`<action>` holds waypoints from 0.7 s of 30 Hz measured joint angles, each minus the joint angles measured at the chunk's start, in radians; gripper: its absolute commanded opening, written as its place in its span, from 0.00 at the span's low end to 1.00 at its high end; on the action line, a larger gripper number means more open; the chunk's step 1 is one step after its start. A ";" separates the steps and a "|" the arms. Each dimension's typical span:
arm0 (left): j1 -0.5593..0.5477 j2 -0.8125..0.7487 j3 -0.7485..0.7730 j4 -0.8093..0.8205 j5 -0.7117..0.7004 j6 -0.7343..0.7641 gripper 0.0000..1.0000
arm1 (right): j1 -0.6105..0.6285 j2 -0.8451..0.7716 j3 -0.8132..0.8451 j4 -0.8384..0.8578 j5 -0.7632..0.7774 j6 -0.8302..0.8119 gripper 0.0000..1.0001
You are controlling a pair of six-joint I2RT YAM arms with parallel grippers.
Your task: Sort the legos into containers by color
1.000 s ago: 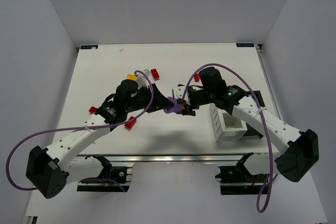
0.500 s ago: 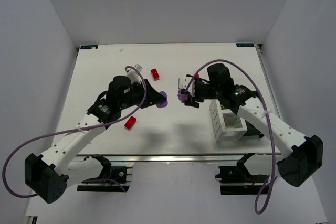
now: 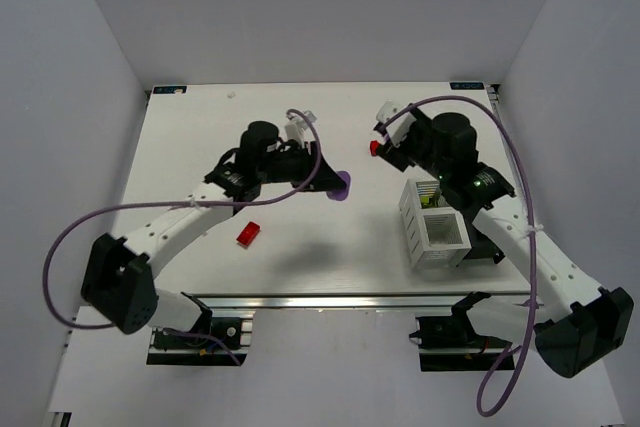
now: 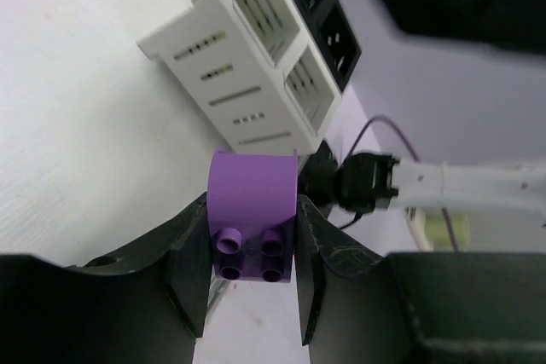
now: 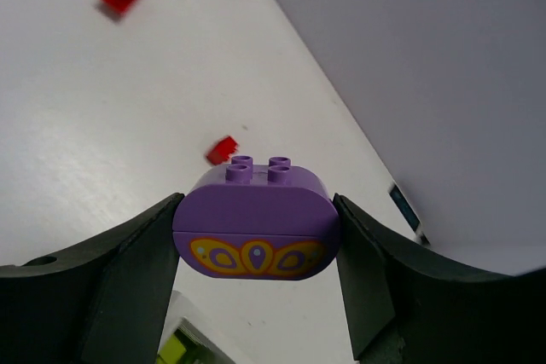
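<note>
Purple brick (image 4: 253,189) is clenched in the left claw (image 4: 252,219) at mid-frame of the top view, a rounded purple piece (image 5: 256,232) in the right claw (image 5: 256,210). I think both should go over one same compartment of the containers (image 3: 412,227), lower right, squared to the opening before releasing.

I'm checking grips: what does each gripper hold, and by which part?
Left gripper: plain purple brick, by its opposite sides. Right gripper: patterned purple piece, by its rounded ends.
</note>
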 measured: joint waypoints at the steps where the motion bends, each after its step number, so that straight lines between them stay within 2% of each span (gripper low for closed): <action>1: -0.011 0.047 0.010 0.017 0.036 0.021 0.00 | -0.025 -0.010 0.000 0.010 0.034 0.013 0.00; 6: -0.100 0.232 0.074 0.020 0.117 0.148 0.00 | -0.160 -0.045 0.011 0.016 0.114 0.055 0.00; 10: -0.189 0.297 0.117 0.073 0.115 0.227 0.00 | -0.267 -0.075 0.020 0.001 0.103 0.090 0.00; 17: -0.324 0.317 0.117 0.362 0.077 0.299 0.00 | -0.405 -0.175 -0.004 -0.032 0.006 0.160 0.00; 21: -0.375 0.394 0.123 0.517 0.035 0.320 0.00 | -0.472 -0.197 -0.005 -0.059 -0.050 0.195 0.00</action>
